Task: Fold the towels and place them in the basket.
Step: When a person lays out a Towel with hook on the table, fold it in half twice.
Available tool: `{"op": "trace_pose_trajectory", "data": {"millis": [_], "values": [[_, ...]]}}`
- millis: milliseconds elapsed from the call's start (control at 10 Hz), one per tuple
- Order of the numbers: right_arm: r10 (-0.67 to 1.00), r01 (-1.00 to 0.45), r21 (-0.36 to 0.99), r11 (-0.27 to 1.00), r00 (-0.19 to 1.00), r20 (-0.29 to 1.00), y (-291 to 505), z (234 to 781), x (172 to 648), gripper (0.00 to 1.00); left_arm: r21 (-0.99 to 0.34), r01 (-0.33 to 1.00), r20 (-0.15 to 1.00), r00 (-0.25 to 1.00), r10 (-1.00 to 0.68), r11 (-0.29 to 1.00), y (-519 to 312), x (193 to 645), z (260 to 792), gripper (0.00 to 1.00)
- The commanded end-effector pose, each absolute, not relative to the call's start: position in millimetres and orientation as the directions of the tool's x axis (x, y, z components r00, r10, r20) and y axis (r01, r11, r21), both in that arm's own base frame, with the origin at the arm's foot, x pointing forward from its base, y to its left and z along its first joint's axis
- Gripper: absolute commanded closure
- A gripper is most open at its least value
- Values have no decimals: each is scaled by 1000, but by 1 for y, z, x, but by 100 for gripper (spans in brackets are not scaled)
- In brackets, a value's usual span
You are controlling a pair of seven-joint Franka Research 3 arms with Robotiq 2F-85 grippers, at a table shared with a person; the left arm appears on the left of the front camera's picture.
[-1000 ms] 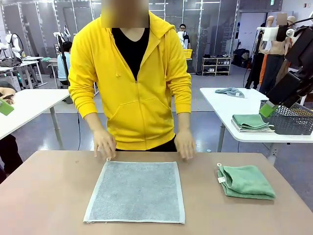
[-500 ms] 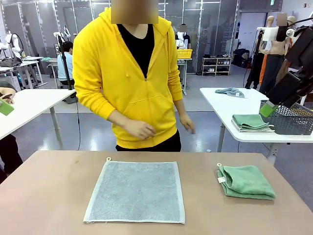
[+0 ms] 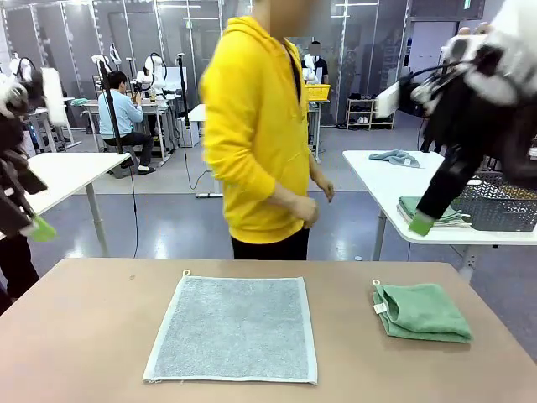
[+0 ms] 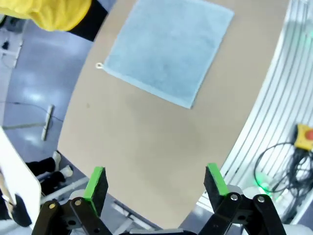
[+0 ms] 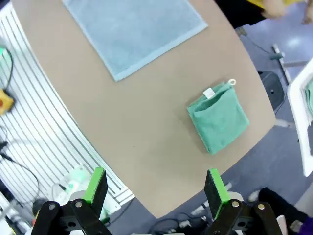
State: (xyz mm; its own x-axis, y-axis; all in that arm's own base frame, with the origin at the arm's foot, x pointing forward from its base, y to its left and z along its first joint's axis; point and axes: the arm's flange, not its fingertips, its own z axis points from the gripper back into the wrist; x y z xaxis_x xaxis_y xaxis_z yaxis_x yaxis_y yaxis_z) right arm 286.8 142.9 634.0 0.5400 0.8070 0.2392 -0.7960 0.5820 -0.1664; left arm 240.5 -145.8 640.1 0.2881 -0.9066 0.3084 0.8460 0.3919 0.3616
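Table [image 3: 92, 336]: tan top, bare apart from the two towels; its near edge is cut off in the front view.
Person [image 3: 256, 134]: stands side-on behind the far edge with hands off the table, probably leaving the cloth to the arms.
Blue-grey towel [image 3: 233, 327]: lies spread flat and square in the middle, apparently laid out ready for its first fold; a small loop [image 3: 185, 273] sticks out at its far left corner.
Basket [image 3: 503, 210]: dark lattice, on a side table [image 3: 377, 172] far to the right, well apart from both towels; the right arm hides its left end and its inside cannot be seen.
Green towel [image 3: 422, 312]: already folded, near the right edge, tag toward the middle, seemingly waiting to be carried over.
Left gripper [image 4: 155, 181]: fingers spread wide, holding nothing, high over the table's left side; blurred from the front.
Right gripper [image 5: 155, 185]: fingers spread wide and empty, high above the green towel's side; likewise blurred.
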Motion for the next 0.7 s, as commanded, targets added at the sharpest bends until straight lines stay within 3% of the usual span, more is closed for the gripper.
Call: {"op": "trace_pose_trajectory", "data": {"millis": [0,200,400,600], "values": [[883,-864,-187,468,446,148,158,611,304,0,348,900,222,192,-956,262,-147,254,617,0],[918,-900,-184,395,381,110,189,565,315,0,327,932,204,94,-974,159,-158,272,577,0],[936,-923,-155,351,342,82,208,515,326,0,333,938,121,58,-991,96,-175,287,534,0],[945,-929,-172,327,319,73,222,483,329,0,321,945,113,22,-993,57,-186,298,502,0]]}}
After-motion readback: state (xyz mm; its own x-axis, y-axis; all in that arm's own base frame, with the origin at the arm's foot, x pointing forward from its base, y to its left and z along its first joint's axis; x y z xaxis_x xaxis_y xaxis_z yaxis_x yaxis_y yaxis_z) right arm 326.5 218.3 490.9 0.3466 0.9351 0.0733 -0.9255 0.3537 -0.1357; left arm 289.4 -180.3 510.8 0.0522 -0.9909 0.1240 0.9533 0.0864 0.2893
